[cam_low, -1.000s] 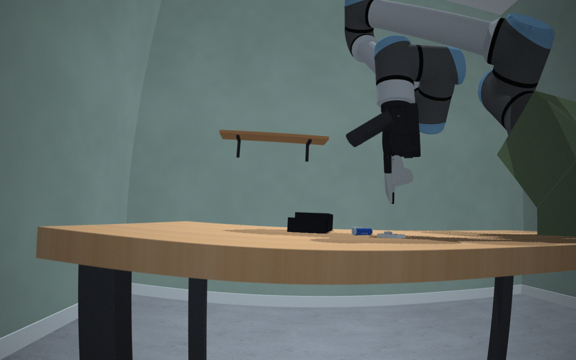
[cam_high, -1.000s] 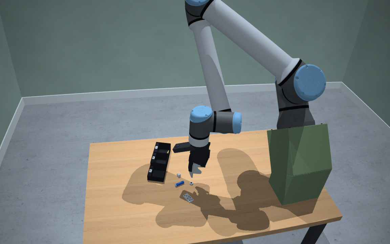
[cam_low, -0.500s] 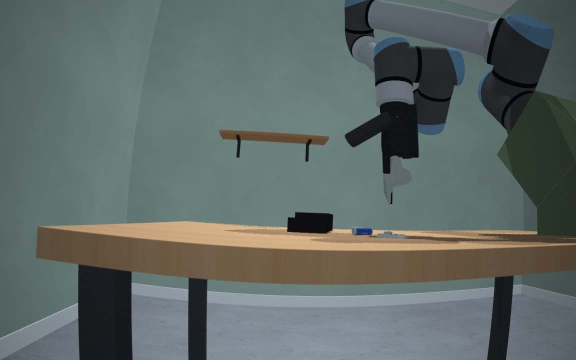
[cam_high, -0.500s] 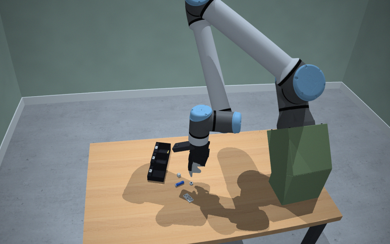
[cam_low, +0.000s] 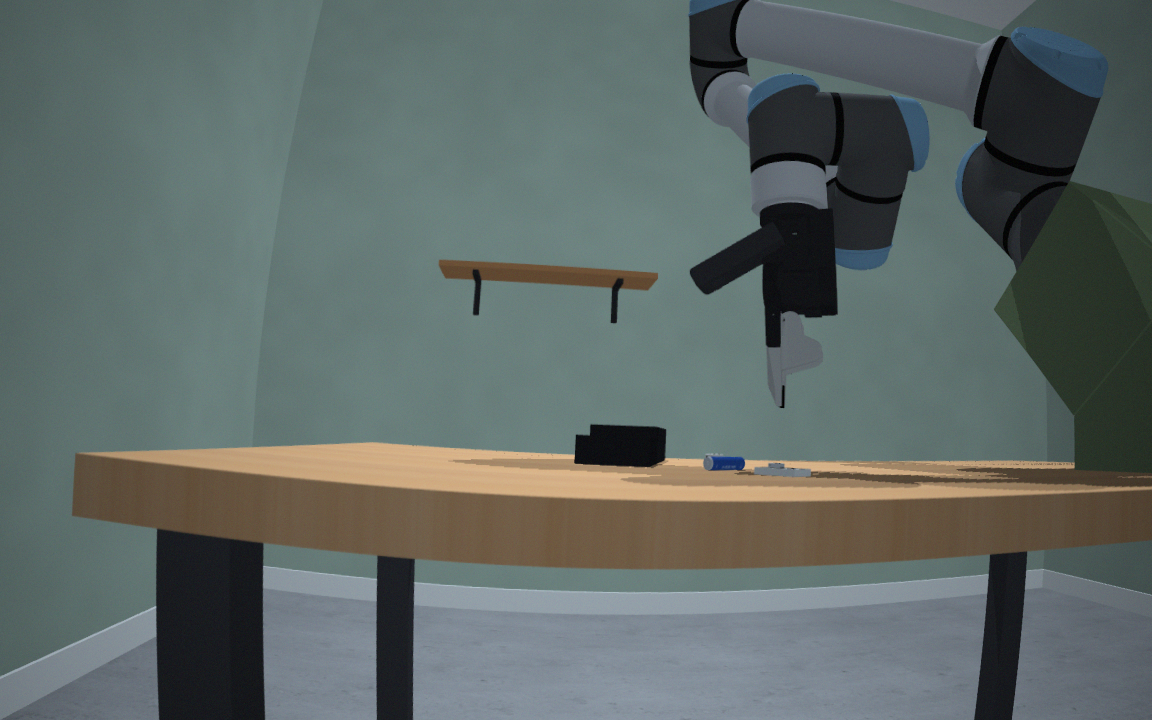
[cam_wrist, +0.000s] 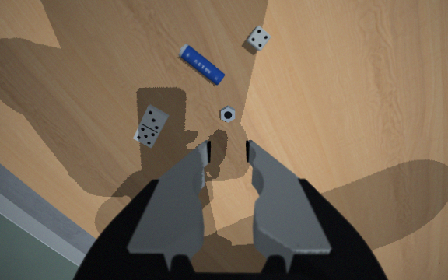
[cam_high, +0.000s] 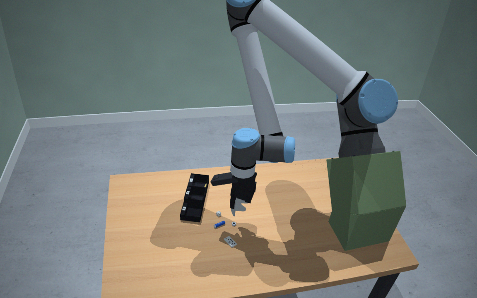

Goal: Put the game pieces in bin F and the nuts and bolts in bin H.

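Observation:
My gripper (cam_high: 238, 212) (cam_low: 780, 405) (cam_wrist: 228, 141) is partly open and empty, pointing down above the table. A hex nut (cam_high: 234, 223) (cam_wrist: 228, 108) lies just beyond the fingertips in the wrist view. A grey-white domino (cam_high: 230, 241) (cam_low: 782, 471) (cam_wrist: 156, 116) lies flat, face up, left of the nut in the wrist view. A white die (cam_high: 218, 213) (cam_wrist: 259, 38) lies nearer the bins. Three black bins (cam_high: 190, 218) (cam_low: 620, 445) stand upright in a row; their labels are too small to read. A small brass-coloured thing (cam_high: 205, 185) shows in the rear bin.
A blue battery (cam_high: 219, 224) (cam_low: 724, 462) (cam_wrist: 201, 64) lies between the die and the domino. A large green faceted block (cam_high: 373, 226) (cam_low: 1135, 420) stands at the table's right, by the arm's base. A wall shelf (cam_low: 544, 273) hangs behind.

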`<state>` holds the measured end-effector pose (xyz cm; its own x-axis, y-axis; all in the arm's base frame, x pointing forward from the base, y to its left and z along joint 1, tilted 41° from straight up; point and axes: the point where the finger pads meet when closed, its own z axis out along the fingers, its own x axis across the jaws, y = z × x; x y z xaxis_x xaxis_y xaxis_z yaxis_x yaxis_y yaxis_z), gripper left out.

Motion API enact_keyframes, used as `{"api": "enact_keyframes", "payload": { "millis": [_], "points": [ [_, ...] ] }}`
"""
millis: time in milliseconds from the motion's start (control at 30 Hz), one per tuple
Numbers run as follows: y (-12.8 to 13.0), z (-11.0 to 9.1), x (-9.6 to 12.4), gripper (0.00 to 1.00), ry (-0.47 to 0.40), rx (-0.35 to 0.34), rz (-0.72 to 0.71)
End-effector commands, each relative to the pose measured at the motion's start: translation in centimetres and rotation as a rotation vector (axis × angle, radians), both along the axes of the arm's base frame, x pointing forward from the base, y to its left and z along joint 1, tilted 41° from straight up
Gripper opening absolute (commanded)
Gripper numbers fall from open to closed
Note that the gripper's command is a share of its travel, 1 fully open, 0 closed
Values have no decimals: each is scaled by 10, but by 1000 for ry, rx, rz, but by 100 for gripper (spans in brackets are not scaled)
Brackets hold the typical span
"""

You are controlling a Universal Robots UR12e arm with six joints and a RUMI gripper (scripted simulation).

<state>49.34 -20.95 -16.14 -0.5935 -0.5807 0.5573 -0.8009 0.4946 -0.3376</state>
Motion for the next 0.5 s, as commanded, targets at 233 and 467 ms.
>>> {"api": "enact_keyframes", "payload": {
  "millis": [233,467],
  "points": [
    [0,0,0,18,-1,0,0],
    [-18,-21,-2,18,-1,0,0]
  ]
}}
